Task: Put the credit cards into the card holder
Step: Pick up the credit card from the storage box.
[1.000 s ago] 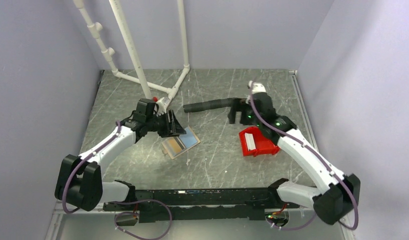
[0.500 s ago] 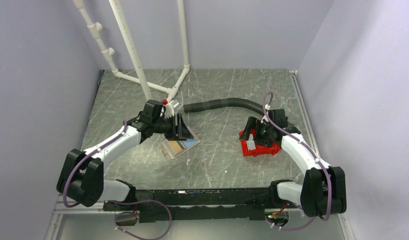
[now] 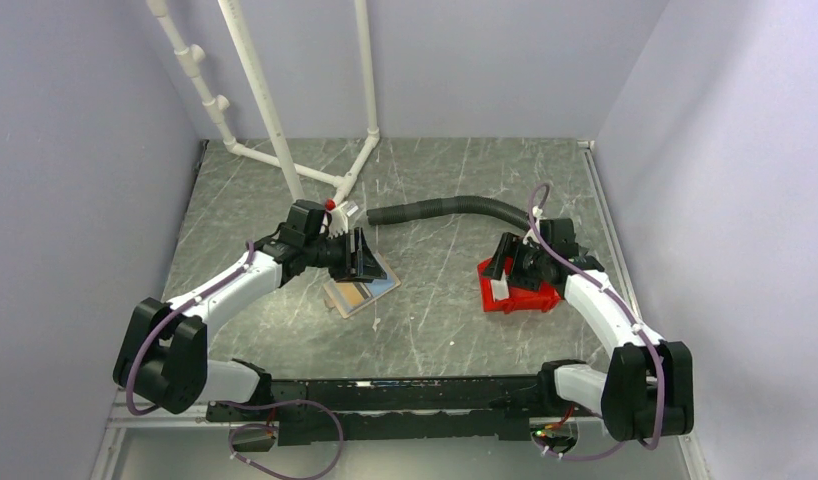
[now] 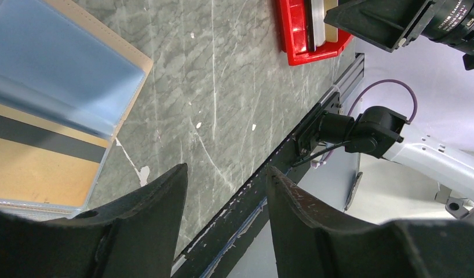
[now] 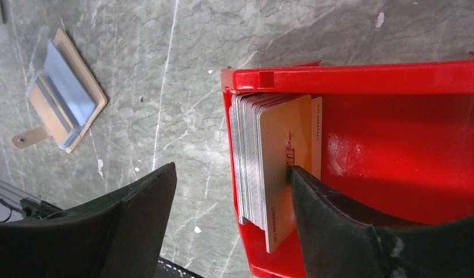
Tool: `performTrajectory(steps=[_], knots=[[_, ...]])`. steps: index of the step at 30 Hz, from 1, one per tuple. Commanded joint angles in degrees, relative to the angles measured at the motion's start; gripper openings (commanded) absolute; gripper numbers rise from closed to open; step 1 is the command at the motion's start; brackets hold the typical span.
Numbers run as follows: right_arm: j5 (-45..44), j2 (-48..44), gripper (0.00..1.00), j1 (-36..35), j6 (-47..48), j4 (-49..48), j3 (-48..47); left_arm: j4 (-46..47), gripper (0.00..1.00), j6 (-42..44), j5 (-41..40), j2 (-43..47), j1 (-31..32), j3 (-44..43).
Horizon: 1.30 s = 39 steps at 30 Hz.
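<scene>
Your right hand (image 5: 230, 171) swung down over red bin (image 5: 397, 145). Now spread, one finger touching credit cards (image 5: 263, 168) stacked inside bin. Left hand (image 4: 226, 174) spread, empty, above open card holder (image 3: 362, 290), well left of bin. Likely nothing transferred yet.

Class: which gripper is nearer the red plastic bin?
Right. The right gripper straddles one wall of the red plastic bin and its card stack; the left gripper hovers by the open tan card holder, well apart.
</scene>
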State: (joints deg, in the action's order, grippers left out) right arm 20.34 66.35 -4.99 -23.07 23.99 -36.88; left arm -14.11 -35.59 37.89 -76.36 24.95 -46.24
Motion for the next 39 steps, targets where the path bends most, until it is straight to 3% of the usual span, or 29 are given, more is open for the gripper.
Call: performTrajectory(steps=[1, 10, 11, 14, 21, 25, 27, 31, 39], knots=[[2.86, -0.68, 0.70, 0.21, -0.30, -0.98, -0.50, 1.56, 0.58, 0.32, 1.88, -0.09, 0.18, -2.22], [0.65, -0.15, 0.44, 0.21, -0.22, -0.94, -0.46, 0.42, 0.58, 0.77, 1.53, 0.24, 0.20, -2.10], [0.67, -0.24, 0.45, 0.18, -0.16, -0.88, -0.49, 0.40, 0.58, 0.79, 1.50, 0.24, 0.19, -2.10], [0.53, 0.12, 0.66, 0.20, -0.18, -1.31, -0.32, 0.56, 0.58, 0.66, 1.60, 0.08, 0.19, -2.10], [1.35, 1.89, 0.63, 0.38, -0.96, -3.88, 0.13, -0.39, 0.58, 0.94, 1.28, 0.73, 0.14, -2.24], [-0.97, 2.47, 0.84, 0.35, -0.53, -4.23, 0.62, -0.80, 0.58, 1.25, 0.81, 0.91, 0.18, -1.80], [0.17, 3.81, 0.89, 0.37, -0.49, -5.37, 1.05, -0.26, 0.58, 1.15, 1.10, 0.50, 0.19, -1.54], [4.65, 6.37, 0.86, 0.36, -0.87, -7.15, 1.34, 0.33, 0.58, 0.79, 1.55, -0.28, 0.15, -1.80], [6.27, 1.05, 0.62, 0.52, -1.37, -4.71, 0.56, -0.29, 0.59, 1.10, 1.10, -0.04, 0.18, -1.85]])
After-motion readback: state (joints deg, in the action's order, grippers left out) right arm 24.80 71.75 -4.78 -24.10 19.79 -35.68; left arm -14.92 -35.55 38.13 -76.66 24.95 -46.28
